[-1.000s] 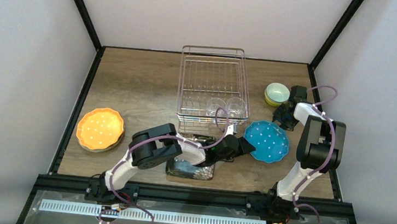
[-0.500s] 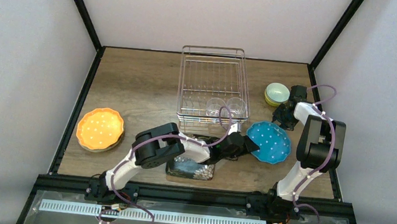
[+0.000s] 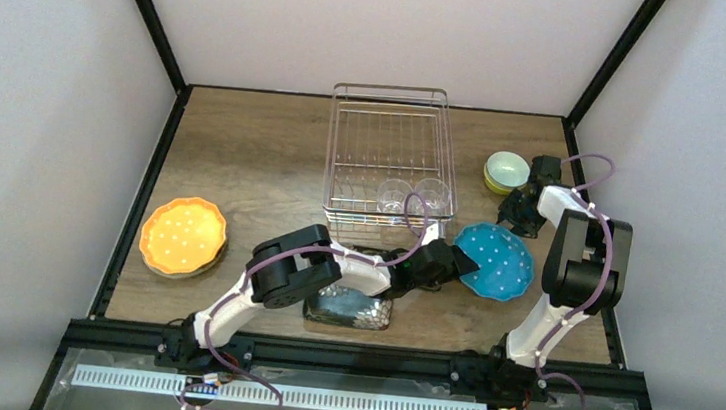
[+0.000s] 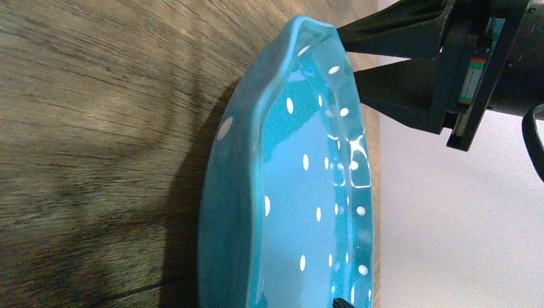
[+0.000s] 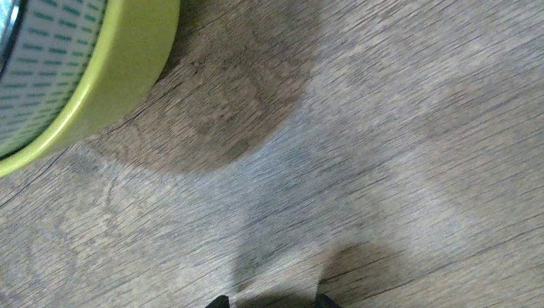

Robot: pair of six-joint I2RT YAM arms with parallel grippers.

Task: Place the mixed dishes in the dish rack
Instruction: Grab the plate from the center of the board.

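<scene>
The dish rack [image 3: 346, 153] stands at the table's middle back with two clear glass cups [image 3: 393, 194] in its near end. A blue white-dotted plate [image 3: 496, 263] [image 4: 301, 192] lies to its right front. My left gripper [image 3: 462, 265] is open at that plate's left rim, and one black fingertip [image 4: 342, 302] shows over the plate's inside. Stacked yellow-green and mint bowls [image 3: 506, 172] [image 5: 109, 77] sit at the right. My right gripper [image 3: 520, 213] [image 5: 272, 300] hangs open just in front of them over bare wood. An orange dotted plate [image 3: 182, 236] lies at the left. A black square floral plate [image 3: 349, 309] lies under the left arm.
The right arm's upper arm and elbow are just right of the blue plate. A black frame rail [image 3: 145, 184] borders the table on the left, and grey walls close in on three sides.
My left arm has stretched farther right and the blue plate has slid slightly right with it. The right arm has not moved.
</scene>
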